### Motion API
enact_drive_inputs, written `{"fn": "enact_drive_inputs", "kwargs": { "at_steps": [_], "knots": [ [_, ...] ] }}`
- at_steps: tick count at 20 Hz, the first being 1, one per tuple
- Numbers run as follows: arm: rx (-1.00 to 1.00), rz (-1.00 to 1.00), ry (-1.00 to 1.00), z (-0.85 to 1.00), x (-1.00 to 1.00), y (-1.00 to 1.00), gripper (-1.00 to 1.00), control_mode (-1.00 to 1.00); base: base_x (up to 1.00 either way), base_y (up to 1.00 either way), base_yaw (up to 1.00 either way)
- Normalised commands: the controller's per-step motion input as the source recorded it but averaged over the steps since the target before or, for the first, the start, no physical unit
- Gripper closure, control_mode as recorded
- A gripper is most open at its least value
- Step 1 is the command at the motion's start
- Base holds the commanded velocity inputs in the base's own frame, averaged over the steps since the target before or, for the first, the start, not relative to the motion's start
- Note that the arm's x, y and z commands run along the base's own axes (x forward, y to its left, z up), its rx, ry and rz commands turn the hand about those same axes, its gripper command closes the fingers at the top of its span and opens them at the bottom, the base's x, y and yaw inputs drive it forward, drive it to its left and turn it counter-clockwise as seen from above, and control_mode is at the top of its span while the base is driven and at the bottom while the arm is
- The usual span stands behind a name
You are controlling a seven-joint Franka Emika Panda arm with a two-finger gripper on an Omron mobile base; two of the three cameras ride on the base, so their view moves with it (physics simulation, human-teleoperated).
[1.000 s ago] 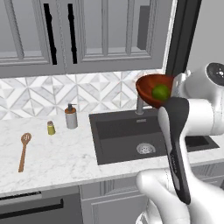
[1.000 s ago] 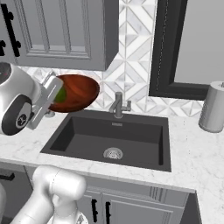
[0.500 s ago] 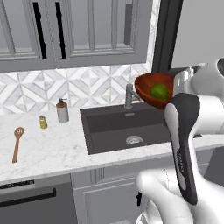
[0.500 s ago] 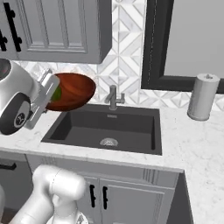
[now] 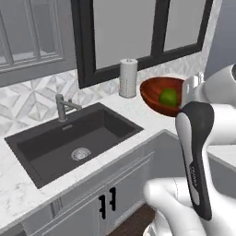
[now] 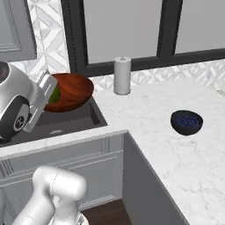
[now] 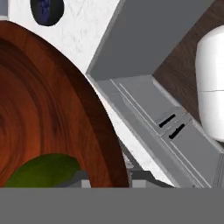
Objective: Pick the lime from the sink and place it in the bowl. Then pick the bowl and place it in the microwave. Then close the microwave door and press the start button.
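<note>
A: Item one, the bowl (image 5: pixel 162 94). Status?

B: Reddish-brown, carried in the air, tilted but mouth up, near the corner of the marble counter (image 6: pixel 145 114), just right of the sink (image 5: pixel 69 143). The gripper (image 7: pixel 109 178) is clamped on its rim, one finger inside, one outside.

A: Item two, the lime (image 5: pixel 168 97)?

B: Inside the bowl, resting low against the wall, close to the held rim. In the hand view it sits right beside the inner finger.

A: Risk entry for those two?

B: The tilt. The bowl's mouth faces mostly up but at a slant, so a quick swing or a jolt from the base could roll the lime out, into the sink or onto the floor. A rim pinch on a glossy wooden bowl could also slip or let it pivot.

A: Other stock nearby?

B: A paper towel roll (image 6: pixel 122 75) upright at the far edge below the window, and a small dark blue bowl (image 6: pixel 186 121) well to the right on the counter. A low or wide sweep could knock either.

A: The microwave?

B: Not listed here; I cannot place it, so clearance at its opening is unjudged.
</note>
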Motion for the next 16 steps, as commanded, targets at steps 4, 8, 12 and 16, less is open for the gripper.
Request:
{"fn": "enact_drive_inputs", "kwargs": {
  "at_steps": [4,8,12,16],
  "knots": [
    [0.00,0.00,0.00,0.00,0.00,0.00,1.00,1.00,0.00,0.00,-0.99],
    [0.00,0.00,0.00,0.00,0.00,0.00,1.00,1.00,-0.13,0.02,-0.99],
    [0.00,0.00,0.00,0.00,0.00,0.00,1.00,1.00,-0.32,0.00,-0.88],
    [0.00,0.00,0.00,0.00,0.00,0.00,1.00,1.00,-0.42,0.00,-0.84]
  ]
}}
